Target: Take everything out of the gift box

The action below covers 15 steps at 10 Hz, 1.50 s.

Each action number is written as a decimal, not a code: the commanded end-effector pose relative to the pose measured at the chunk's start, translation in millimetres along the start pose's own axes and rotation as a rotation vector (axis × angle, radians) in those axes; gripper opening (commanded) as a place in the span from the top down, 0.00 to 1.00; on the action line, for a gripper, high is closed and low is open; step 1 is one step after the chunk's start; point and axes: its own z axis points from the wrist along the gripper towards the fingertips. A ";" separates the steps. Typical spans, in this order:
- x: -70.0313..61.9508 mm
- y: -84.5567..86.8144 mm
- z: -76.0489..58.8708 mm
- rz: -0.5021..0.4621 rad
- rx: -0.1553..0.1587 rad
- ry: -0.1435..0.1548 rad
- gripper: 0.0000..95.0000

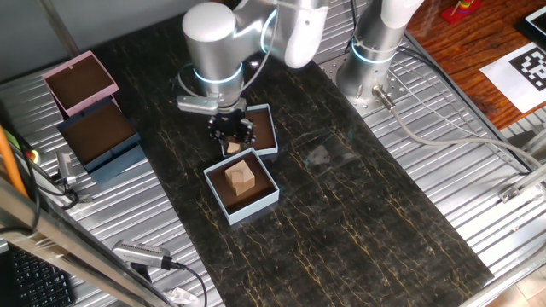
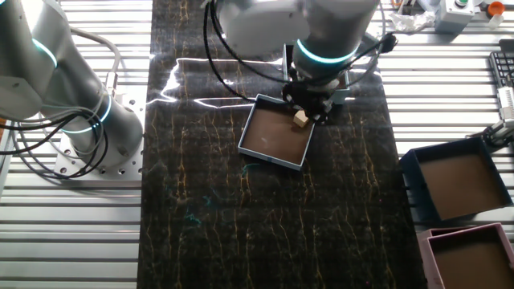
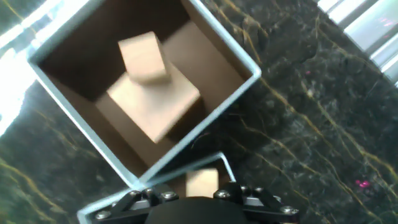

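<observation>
While the gift box [image 1: 242, 188] sits mid-tabletop [image 1: 358, 213] with two wooden blocks [image 1: 241, 177] inside, small one stacked on a bigger one, the claw [image 1: 232, 135] hangs just off its 12 o'clock edge, over the matching shallow tray [image 1: 266, 130]. A third small block [image 2: 300, 119] shows between the fingers; claw looks narrow, no longer pinched on it, block apparently on the tray floor. Hand view agrees: tan block [image 3: 202, 183] at the fingertips, box [image 3: 205, 115] ahead with both blocks [image 3: 149, 87] visible.

Step, as judged: first block is out and already set down in the tray. Next move calls for returning to the box for the top small block [image 3: 142, 57]; it sits skewed, so a careful centred pinch is needed.
</observation>
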 end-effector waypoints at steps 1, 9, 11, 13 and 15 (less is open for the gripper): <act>-21.1 18.3 -34.7 0.073 -0.021 0.034 0.40; -89.6 28.8 -45.6 0.126 -0.006 0.027 0.40; -95.9 25.9 -39.4 0.129 -0.006 0.025 0.40; -102.3 26.9 -28.7 0.135 -0.004 0.025 0.40; -107.0 29.4 -21.6 0.140 0.000 0.024 0.40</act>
